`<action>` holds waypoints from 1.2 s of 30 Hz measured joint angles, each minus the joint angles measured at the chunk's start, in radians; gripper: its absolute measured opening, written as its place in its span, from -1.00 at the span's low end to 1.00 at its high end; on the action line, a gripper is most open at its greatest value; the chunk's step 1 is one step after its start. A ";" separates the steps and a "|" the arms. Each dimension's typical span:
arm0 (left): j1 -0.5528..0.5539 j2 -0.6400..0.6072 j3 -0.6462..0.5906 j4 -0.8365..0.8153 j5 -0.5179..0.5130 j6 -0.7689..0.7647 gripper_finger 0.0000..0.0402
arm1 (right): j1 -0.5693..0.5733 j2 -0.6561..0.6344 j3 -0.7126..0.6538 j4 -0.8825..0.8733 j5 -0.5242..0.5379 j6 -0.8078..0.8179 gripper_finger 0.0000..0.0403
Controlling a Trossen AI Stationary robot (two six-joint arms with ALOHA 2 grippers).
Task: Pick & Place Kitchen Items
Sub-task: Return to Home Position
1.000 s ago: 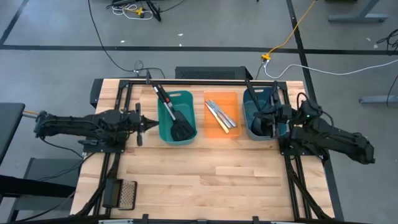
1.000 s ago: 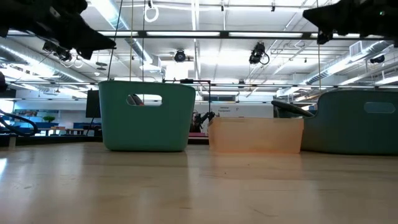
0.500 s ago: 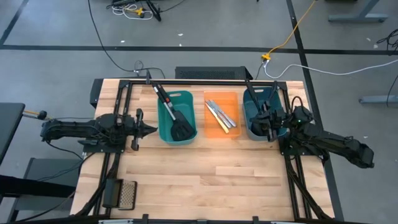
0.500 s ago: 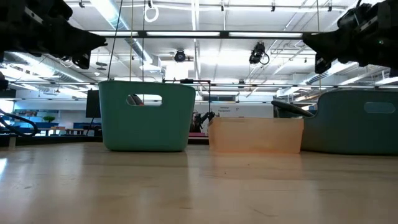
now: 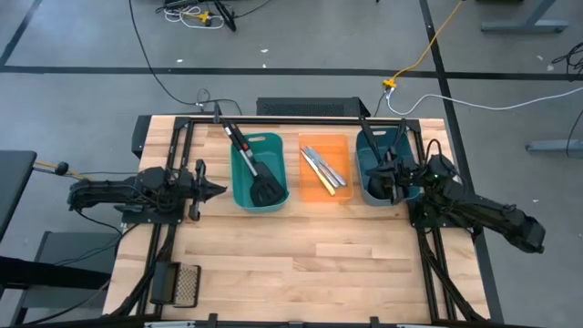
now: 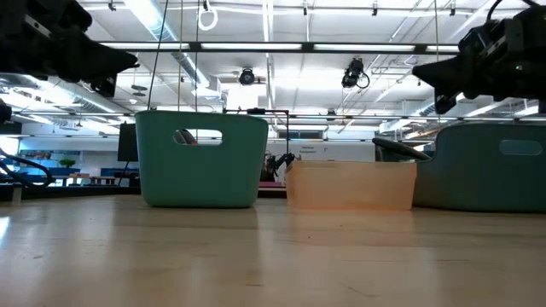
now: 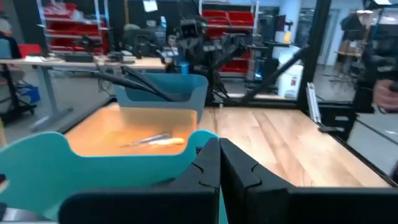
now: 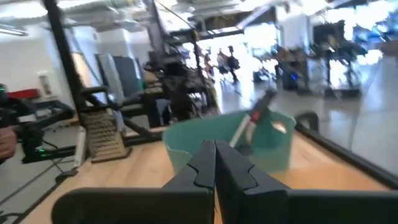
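High view: nearest, at the table's (image 5: 301,260) near-left corner, a small black-framed mesh grater (image 5: 185,284) stands upright on the wood, well apart from everything else. Farther in, the left gripper (image 5: 217,189) hangs above the left side of the table, its tip pointing right at the teal bin (image 6: 200,162) and just short of it. The left wrist view shows its two fingers pressed together with nothing between them. On the right side, the right gripper (image 5: 384,173) is raised over the blue bin (image 6: 495,175); its fingers are likewise closed on each other and empty in the right wrist view.

The three bins stand in a row across the far half of the table. The teal bin on the left holds a black slotted spatula (image 5: 266,189), handle leaning out over its far-left corner. The orange bin (image 6: 350,186) in the middle holds the silver table knives (image 5: 325,171), lying side by side. The blue bin on the right holds the black ladle (image 7: 147,86), its handle slanting up past the rim.
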 joint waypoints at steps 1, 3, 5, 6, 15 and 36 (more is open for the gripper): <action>0.000 -0.001 0.000 0.007 -0.013 0.002 -1.00 | 0.013 0.000 0.000 -0.014 0.026 0.001 -0.97; 0.000 -0.001 0.000 0.026 -0.044 0.010 -1.00 | 0.055 0.004 0.000 -0.022 0.071 0.002 -0.97; 0.000 -0.001 0.000 0.037 -0.073 0.024 -1.00 | 0.122 0.010 0.000 -0.021 0.116 -0.010 -0.98; 0.000 0.000 0.000 0.037 -0.078 0.029 -1.00 | 0.162 0.011 0.000 -0.021 0.141 -0.026 -0.98; -0.020 0.000 0.000 0.039 -0.080 0.032 -1.00 | 0.461 -0.032 0.000 0.044 0.367 -0.176 -0.98; -0.067 0.000 0.000 0.002 -0.124 0.050 -1.00 | 0.434 -0.275 0.001 -0.308 0.390 -0.211 -0.98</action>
